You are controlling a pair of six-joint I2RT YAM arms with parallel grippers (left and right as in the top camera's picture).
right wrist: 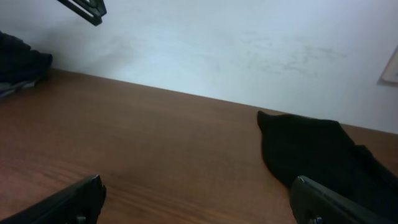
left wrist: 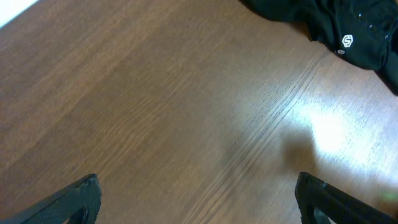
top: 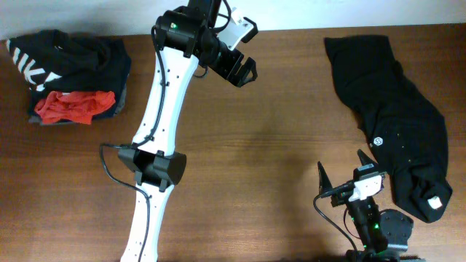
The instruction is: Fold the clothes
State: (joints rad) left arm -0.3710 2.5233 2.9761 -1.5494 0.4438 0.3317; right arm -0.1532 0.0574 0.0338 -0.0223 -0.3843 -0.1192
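A crumpled black shirt [top: 393, 116] with a small round white logo and a white tag lies at the right of the wooden table. It also shows in the left wrist view [left wrist: 348, 31] and the right wrist view [right wrist: 323, 155]. A folded black shirt with white lettering [top: 65, 58] lies on a pile at the far left. My left gripper [top: 244, 73] is open and empty above the far middle of the table. My right gripper [top: 342, 171] is open and empty near the front edge, just left of the crumpled shirt.
A red garment [top: 73, 105] lies on the front of the left pile. The left arm [top: 156, 138] stretches over the table from the front edge towards the back. A white wall [right wrist: 249, 43] stands behind the table.
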